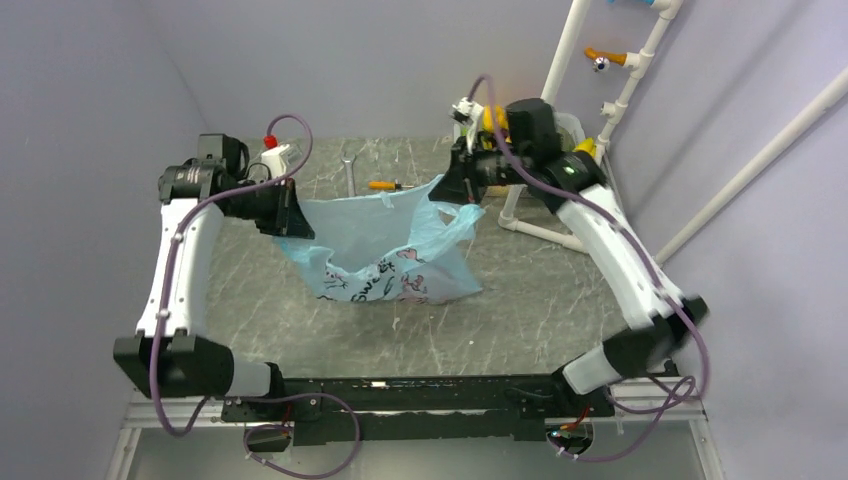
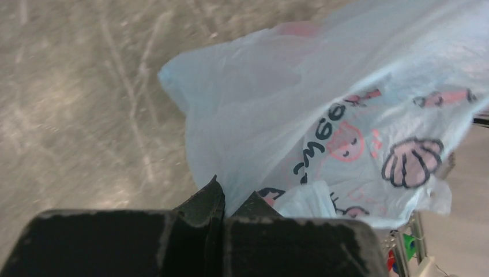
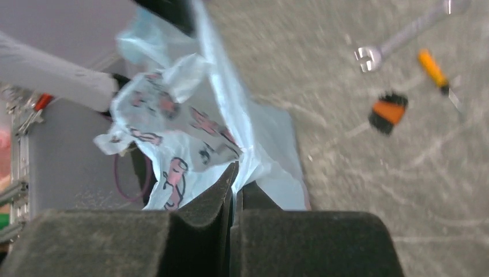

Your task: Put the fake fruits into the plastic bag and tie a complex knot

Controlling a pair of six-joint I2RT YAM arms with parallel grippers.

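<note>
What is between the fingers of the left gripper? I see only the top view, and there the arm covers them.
Observer: In the left wrist view the left gripper is shut on a fold of the plastic bag. The film comes out between its fingertips.
Operator: And the right one?
Observer: The right wrist view shows the right gripper shut on the bag's edge as well.
Operator: Does the bag hide anything behind it?
Observer: Yes. The right wrist view shows a small orange and black object lying near the orange-handled screwdriver.
</note>
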